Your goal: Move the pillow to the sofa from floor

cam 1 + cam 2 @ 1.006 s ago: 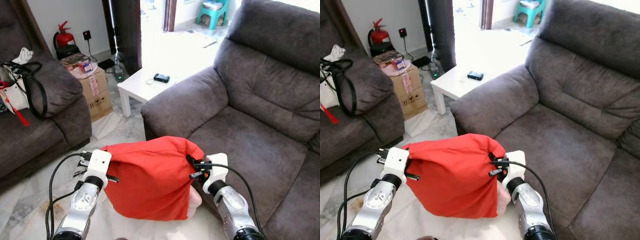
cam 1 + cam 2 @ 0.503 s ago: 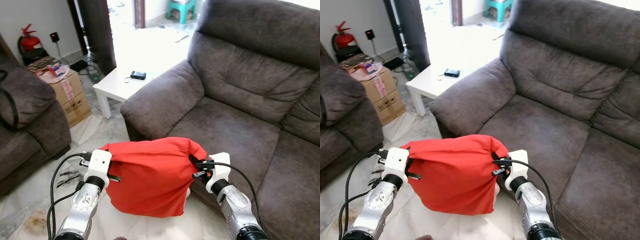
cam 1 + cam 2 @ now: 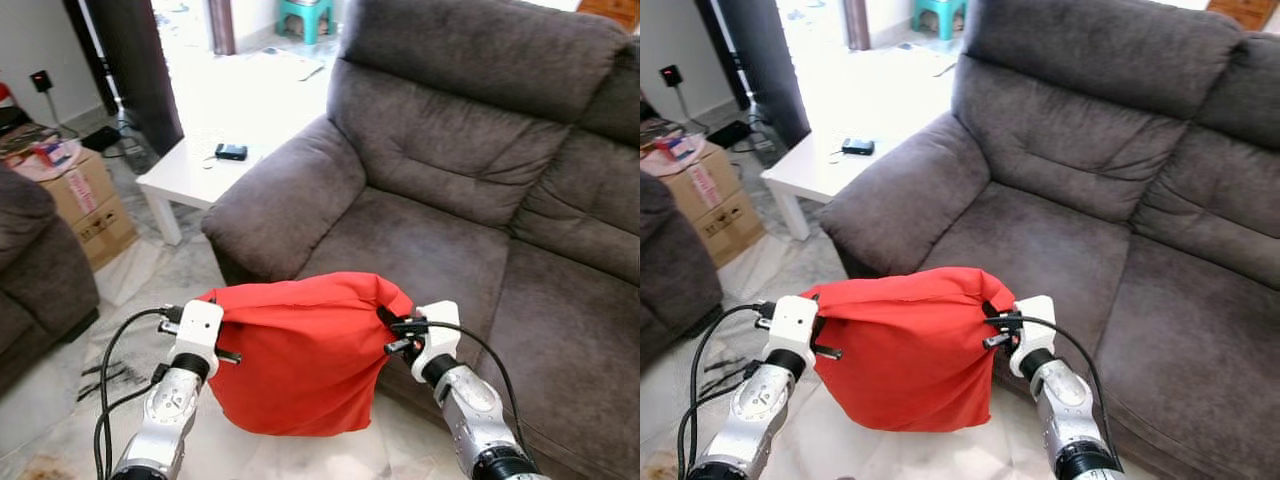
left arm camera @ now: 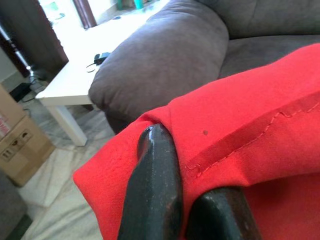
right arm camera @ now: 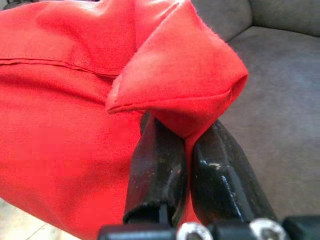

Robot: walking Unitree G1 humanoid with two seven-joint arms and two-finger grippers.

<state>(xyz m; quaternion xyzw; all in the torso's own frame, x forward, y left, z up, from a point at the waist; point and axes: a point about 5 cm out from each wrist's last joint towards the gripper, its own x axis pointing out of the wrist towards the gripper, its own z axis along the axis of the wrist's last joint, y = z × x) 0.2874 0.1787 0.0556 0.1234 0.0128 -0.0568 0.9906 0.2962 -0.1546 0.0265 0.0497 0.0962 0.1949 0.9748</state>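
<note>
Between the left hand [image 3: 222, 322] and right hand [image 3: 383, 322], each pinching a top corner, the soft red fabric pillow [image 3: 300, 365] hung above the floor. Carrying seemed underway; next, lift it forward onto the grey-brown upholstered sofa [image 3: 450, 250] seat beyond the hands.

The pillow [image 3: 300, 365] is covered in a red woven cloth, smooth and matt, with a stitched seam along its top edge, and the sofa [image 3: 470, 190] has a dark grey-brown fabric that looks soft and a little fuzzy. The fingers [image 5: 159, 165] of the right gripper [image 5: 187, 150] are black and slightly glossy with small scuff marks, like hard plastic or rubber, and the arms are silver metal with white plastic wrist parts. The floor [image 3: 60, 400] is polished marble-like tile, the small table [image 3: 195, 170] is smooth white, and the box [image 3: 85, 195] is brown cardboard.
</note>
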